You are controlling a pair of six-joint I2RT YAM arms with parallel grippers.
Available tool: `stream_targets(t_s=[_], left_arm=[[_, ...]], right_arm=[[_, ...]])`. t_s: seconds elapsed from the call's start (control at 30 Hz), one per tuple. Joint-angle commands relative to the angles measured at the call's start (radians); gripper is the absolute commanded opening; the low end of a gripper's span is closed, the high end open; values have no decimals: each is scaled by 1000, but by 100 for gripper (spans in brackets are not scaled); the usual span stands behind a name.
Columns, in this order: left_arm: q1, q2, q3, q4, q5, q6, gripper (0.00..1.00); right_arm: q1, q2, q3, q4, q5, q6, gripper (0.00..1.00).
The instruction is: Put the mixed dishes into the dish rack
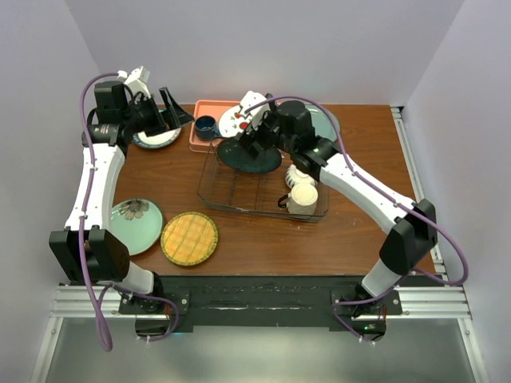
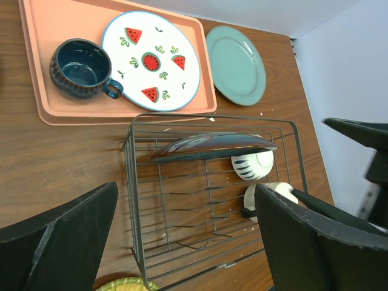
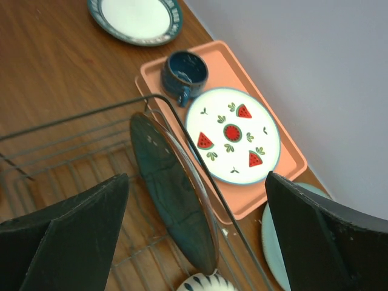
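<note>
My right gripper (image 3: 197,179) hangs spread apart over the teal plate (image 3: 170,188) in the rack (image 3: 91,112); my left gripper (image 2: 186,188) is apart too.

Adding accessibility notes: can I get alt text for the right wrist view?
A dark teal plate stands on edge in a wire rack, framed by the open right claw. Beyond it sits a pink tray holding a blue mug and a watermelon plate.

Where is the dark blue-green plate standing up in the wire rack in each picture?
Top external: the dark teal round plate stands in the black wire dish rack, picture centre.
Left wrist: the plate is central, edge-on.
Right wrist: the plate is lower middle.
Shared landmark: the salmon-pink tray next to the rack.
</note>
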Motion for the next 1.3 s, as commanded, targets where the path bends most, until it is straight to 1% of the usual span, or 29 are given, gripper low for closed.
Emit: stream_targets(t_s=[0.0,0.07,0.1,0.13,0.17,0.2,0.23,0.27,0.3,0.37,0.4,0.47,0.5,0.53,0.57,0.6,0.63,0.7,0.8,0.87,0.9,0.97,1.0,1.07,1.1,1.13,1.17,1.2,1.27], left_arm=[[4,-44,-15,-8,-39,31,100],[4,-57,-27,-5,-63,31,100],[4,-63,-35,-2,-71,29,100],[4,-78,-50,3,-91,29,100],[5,-86,-59,4,-102,29,100],[4,-93,-67,4,-122,26,100],[5,-112,-85,3,-131,26,100],[7,-123,-94,1,-140,23,100],[7,-133,-104,-2,-158,22,100],[8,-170,-145,-2,-166,17,100],[8,-182,-162,1,-180,14,100],[8,-225,-218,12,-180,5,100],[8,-238,-238,15,-183,-1,100],[8,-264,-280,23,-183,-10,100],[8,-277,-301,29,-180,-15,100],[8,-291,-326,38,-174,-21,100],[8,-319,-382,65,-171,-38,100],[8,-339,-439,81,-157,-62,100],[7,-353,-455,63,-146,-76,100],[7,-359,-461,56,-158,-86,100],[7,-363,-472,62,-163,-93,100],[8,-367,-478,73,-169,-116,100],[7,-364,-476,73,-171,-122,100],[7,-360,-470,61,-174,-127,100],[7,-359,-472,58,-177,-126,100],[7,-354,-473,58,-186,-122,100],[7,-354,-476,59,-189,-121,100],[8,-354,-484,62,-192,-121,100],[7,-353,-492,73,-189,-122,100]], right_arm=[[4,-73,40,-23,-69,175,99],[4,-77,49,-63,-86,229,99],[6,-73,58,-80,-83,300,99],[4,-67,67,-132,-87,331,99],[6,-48,80,-167,-110,341,99],[6,-41,89,-192,-139,383,98],[6,-37,86,-220,-152,411,96],[4,-37,78,-223,-162,457,91],[4,-44,57,-226,-205,520,90],[4,-58,26,-206,-247,584,89],[4,-75,-7,-191,-264,650,88],[6,-96,-52,-134,-360,730,88],[12,-106,-110,-108,-386,826,85],[19,-131,-145,-32,-437,873,83],[33,-148,-187,11,-434,919,83],[80,-162,-256,42,-419,980,82],[110,-182,-285,88,-391,999,83],[192,-175,-325,96,-293,1063,84],[263,-138,-351,107,-201,1170,81],[289,-139,-377,156,-126,1218,80],[303,-141,-418,188,-73,1284,80],[314,-139,-462,260,-12,1382,80],[329,-126,-488,282,32,1463,80],[361,-103,-482,256,81,1514,79],[404,-68,-457,237,116,1519,79],[426,-49,-437,167,173,1527,79],[444,-25,-422,148,195,1534,80],[473,15,-413,145,201,1545,80],[487,54,-420,171,181,1577,80]])
